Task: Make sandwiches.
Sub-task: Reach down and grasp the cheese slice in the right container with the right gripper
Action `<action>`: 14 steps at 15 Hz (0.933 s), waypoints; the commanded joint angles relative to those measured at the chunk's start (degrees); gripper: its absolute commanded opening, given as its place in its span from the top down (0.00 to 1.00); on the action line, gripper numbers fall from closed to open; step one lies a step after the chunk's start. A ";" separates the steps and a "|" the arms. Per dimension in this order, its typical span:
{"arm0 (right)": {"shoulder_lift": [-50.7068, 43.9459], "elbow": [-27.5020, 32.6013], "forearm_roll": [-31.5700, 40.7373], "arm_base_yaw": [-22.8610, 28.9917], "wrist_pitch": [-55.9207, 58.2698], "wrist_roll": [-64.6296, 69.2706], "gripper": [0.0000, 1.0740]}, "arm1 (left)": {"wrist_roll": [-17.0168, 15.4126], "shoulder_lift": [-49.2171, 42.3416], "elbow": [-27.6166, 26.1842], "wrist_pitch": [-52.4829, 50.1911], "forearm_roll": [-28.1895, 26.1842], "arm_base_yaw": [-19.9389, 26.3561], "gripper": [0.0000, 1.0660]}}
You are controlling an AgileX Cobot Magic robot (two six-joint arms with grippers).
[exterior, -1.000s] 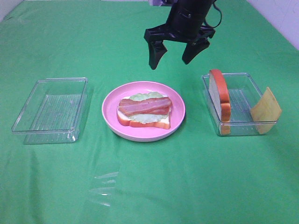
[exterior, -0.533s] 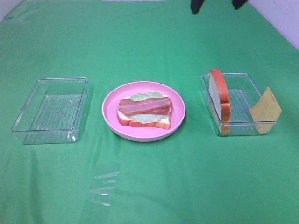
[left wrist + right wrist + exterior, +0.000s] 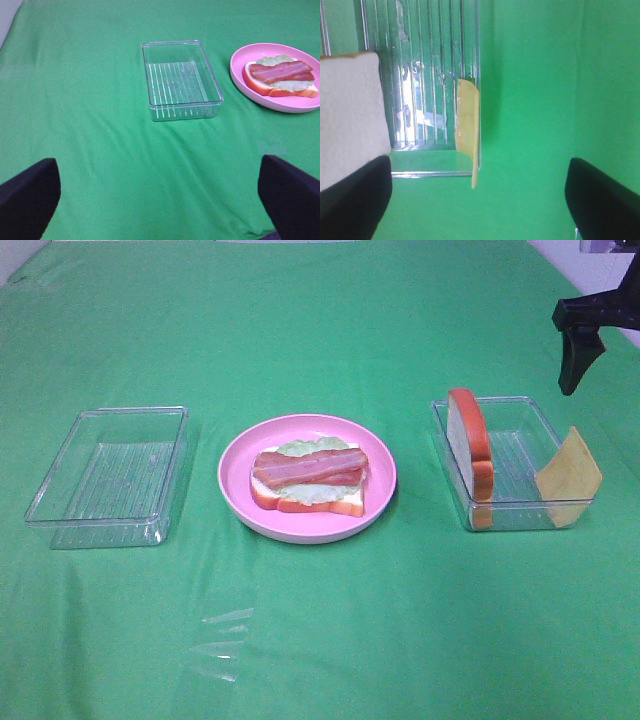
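Because the cheese slice (image 3: 568, 477) leans tilted against the wall of the tray (image 3: 520, 515) near the right edge of the table (image 3: 400, 640), the right gripper (image 3: 480, 207) hangs above it, jaws wide and empty, likely to pinch it. The unfinished sandwich (image 3: 308, 480) waits mid-table on the pink plate (image 3: 235, 470).

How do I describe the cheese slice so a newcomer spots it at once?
In the high view, find the clear tray right of the pink plate. The cheese slice leans at that tray's right wall, jutting past its rim. It is thin, flat and yellow, unlike the thick white, orange-crusted bread slice standing on edge at the tray's left side.
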 commanded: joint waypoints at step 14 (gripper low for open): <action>11.46 3.95 -0.97 -0.17 -5.79 -1.09 0.41 | -0.11 -1.09 0.11 -0.52 -0.17 -0.11 0.06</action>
